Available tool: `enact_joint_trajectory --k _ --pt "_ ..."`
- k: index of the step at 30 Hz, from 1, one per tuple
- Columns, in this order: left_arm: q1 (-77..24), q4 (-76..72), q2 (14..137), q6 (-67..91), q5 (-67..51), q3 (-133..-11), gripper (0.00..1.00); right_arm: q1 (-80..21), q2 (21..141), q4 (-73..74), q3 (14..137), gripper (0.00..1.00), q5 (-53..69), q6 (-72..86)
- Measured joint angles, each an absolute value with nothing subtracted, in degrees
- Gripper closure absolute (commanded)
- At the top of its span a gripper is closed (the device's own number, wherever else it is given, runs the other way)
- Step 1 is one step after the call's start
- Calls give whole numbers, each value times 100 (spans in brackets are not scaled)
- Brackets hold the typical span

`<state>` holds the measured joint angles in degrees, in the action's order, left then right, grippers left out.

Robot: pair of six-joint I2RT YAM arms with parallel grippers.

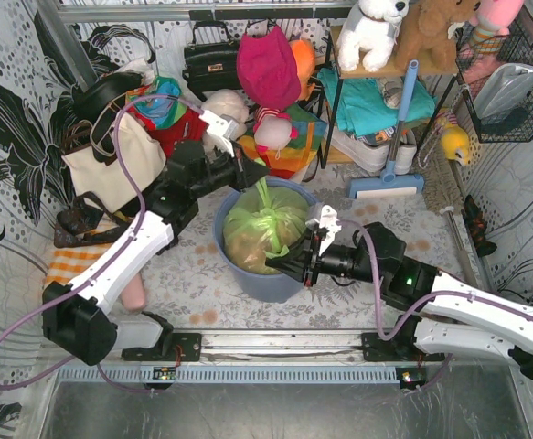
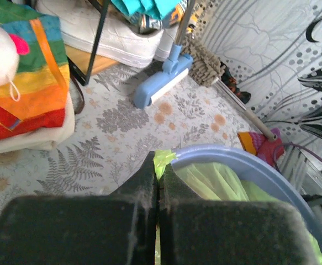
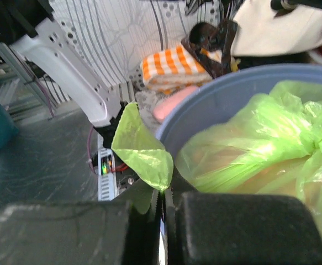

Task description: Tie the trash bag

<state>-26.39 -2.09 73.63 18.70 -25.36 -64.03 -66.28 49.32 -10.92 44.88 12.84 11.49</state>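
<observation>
**What is at the far left?**
A cream tote [image 1: 111,160] lies at the far left of the table [image 1: 193,274]. An orange checked cloth [image 1: 69,265] lies nearer the arm bases. The left arm reaches up and to the right past both.

**And the left claw?**
The left claw [image 1: 250,176] is at the far-left rim of a round blue bin [image 1: 239,274]. In its wrist view the two fingers [image 2: 141,185] are pressed flat together. A small edge of green plastic is pinched at their tips, so the claw is clenched on the bag.

**Where is the bag?**
The bag [image 1: 266,229] is translucent light green, with brown paper showing through. It sits inside the bin in the middle of the table and fills it. It lies below and just right of the left claw. A strip of its plastic runs from its top up to that claw.

**The right claw?**
The right claw [image 1: 282,263] is at the near-right rim of the bin, against the bag's near side. In its wrist view the fingers [image 3: 227,226] are closed tight on a flap of the bag. The flap stands up at the fingertips. The bulk of the bag lies just beyond the claw, inside the bin.

**Further right?**
A blue mop [image 1: 387,187] stands beyond the bin, with its head on the table.
</observation>
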Motion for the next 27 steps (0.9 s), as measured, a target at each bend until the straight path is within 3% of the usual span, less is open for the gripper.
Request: enact_joint_trajectory --k 11,22,27 --pt "-2663 54 7177 1682 -1909 -7319 100 -6624 5153 -1074 5743 100 1546 1291" --pt "-2622 259 7065 1452 -1216 -6949 100 -6624 4696 -1131 4084 100 1514 2091" --pt "-2611 279 7393 1472 -1153 -6766 100 -6624 4501 -1219 4027 100 1518 2340"
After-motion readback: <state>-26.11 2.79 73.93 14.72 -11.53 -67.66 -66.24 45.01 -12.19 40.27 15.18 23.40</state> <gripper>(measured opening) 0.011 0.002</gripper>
